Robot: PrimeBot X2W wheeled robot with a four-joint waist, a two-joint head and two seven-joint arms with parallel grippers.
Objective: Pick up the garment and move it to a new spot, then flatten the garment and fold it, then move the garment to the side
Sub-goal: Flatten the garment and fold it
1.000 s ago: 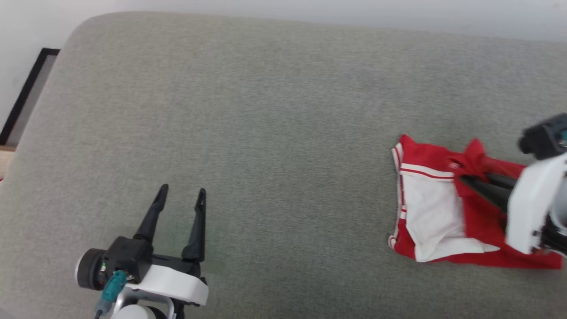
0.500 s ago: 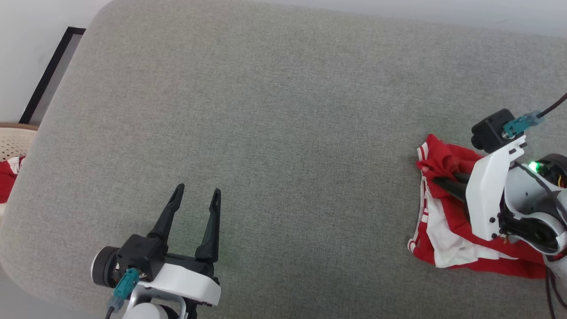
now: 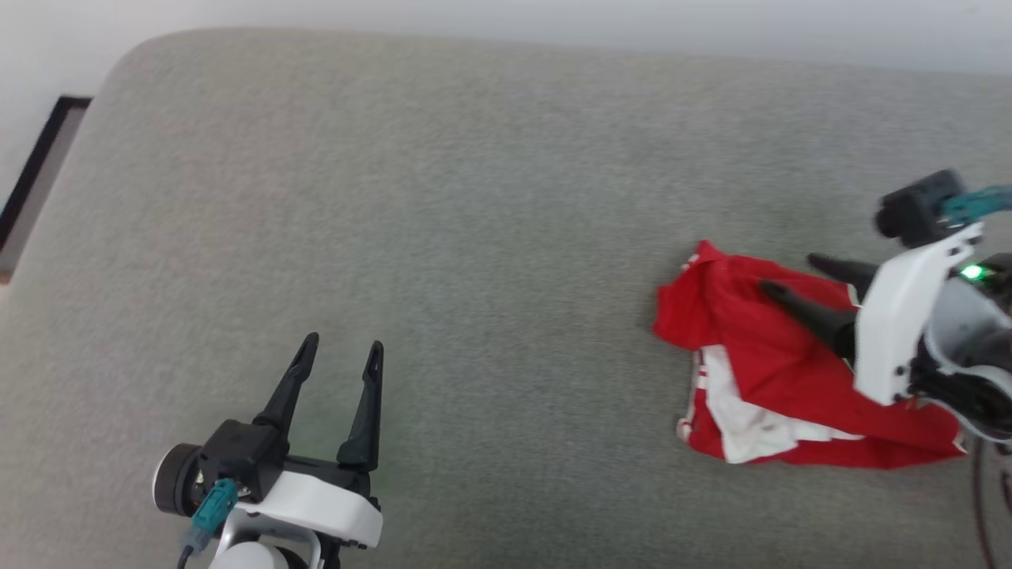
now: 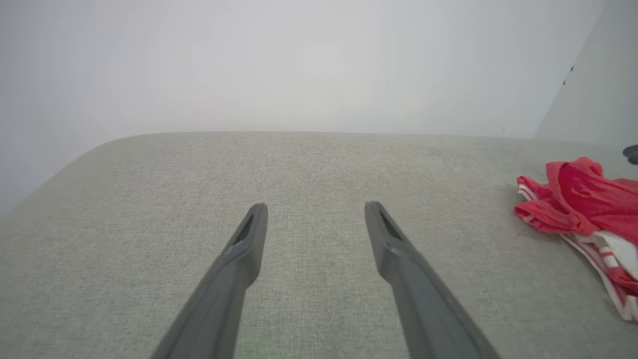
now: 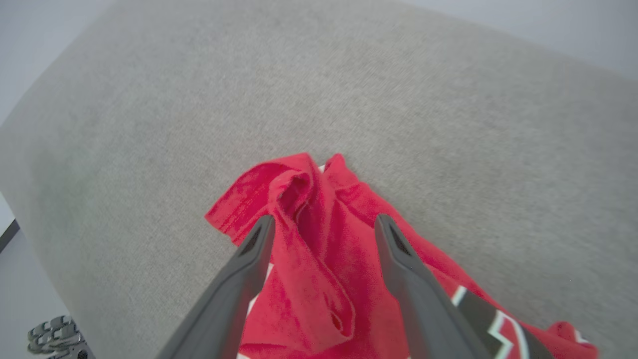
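Observation:
The garment, a red jersey with white parts, lies crumpled at the right of the grey cushioned surface. My right gripper hovers over its upper edge, open, one finger on either side of a raised red fold. In the right wrist view the garment bunches between the spread fingers of the right gripper, and part of the black white-outlined number shows at the lower right. My left gripper is open over bare cushion at the lower left, far from the garment; nothing lies between the fingers of the left gripper.
The cushion's rounded corner and left edge drop off beside a black frame against the pale wall. The back edge meets the wall. A wide bare stretch of cushion lies between the two grippers.
The right gripper's fingers, earlier together on a bunched red fold, now stand apart. The fold has dropped and the garment spreads further left. The head camera has shifted; the left gripper stays as it was.

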